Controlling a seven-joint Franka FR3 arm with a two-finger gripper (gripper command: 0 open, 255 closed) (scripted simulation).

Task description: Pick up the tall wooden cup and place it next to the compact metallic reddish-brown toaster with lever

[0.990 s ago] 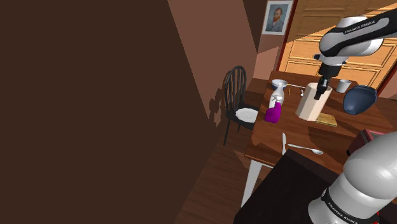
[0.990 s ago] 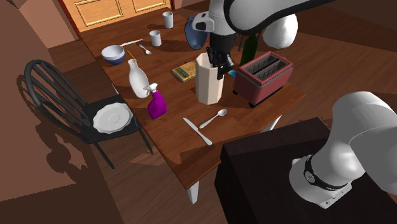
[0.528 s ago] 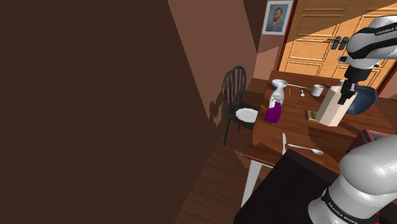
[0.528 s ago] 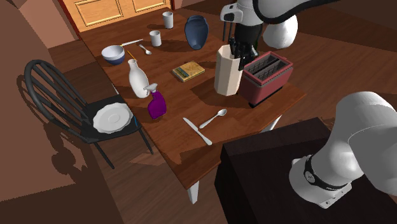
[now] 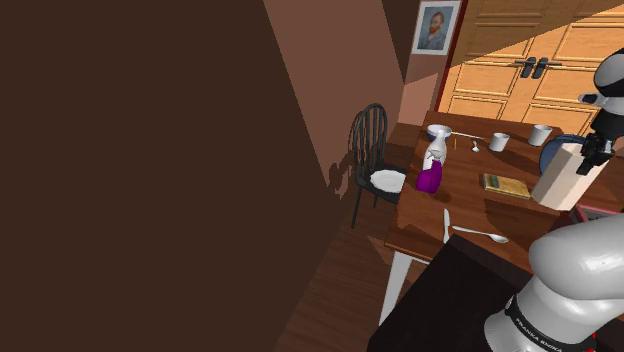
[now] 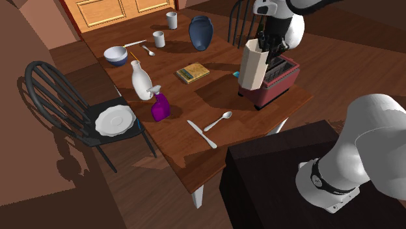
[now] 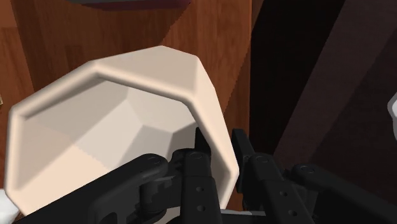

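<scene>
In the second exterior view, the brown wooden tabletop (image 6: pixel 175 153) spreads across the middle, with a black chair (image 6: pixel 58 97) at its 9 o'clock side. The white arm (image 6: pixel 364 149) rises from the stand at 4 o'clock and reaches over the table's 2 o'clock corner. There sits the reddish-brown toaster (image 6: pixel 286 73). The tall, pale, faceted cup (image 6: pixel 252 65) stands upright at the toaster's 9 o'clock, overlapping its end; whether the base touches the tabletop cannot be told. The black claw (image 6: pixel 267 44) grips the cup at its rim: in the wrist view one finger (image 7: pixel 191 162) is inside the cup (image 7: pixel 114 121) and the other outside, pinching the wall.

A dark blue vase (image 6: pixel 200 31) stands at 12 o'clock from a book (image 6: pixel 192 72). A white bottle (image 6: pixel 142 80) is at the book's 9 o'clock, with a purple spray bottle (image 6: pixel 160 106) just beside it at 5 o'clock. A bowl (image 6: pixel 116 55) lies at the white bottle's 11 o'clock. A white plate (image 6: pixel 114 120) rests on the chair seat. A spoon (image 6: pixel 218 120) and a knife (image 6: pixel 202 134) lie near the middle.
</scene>
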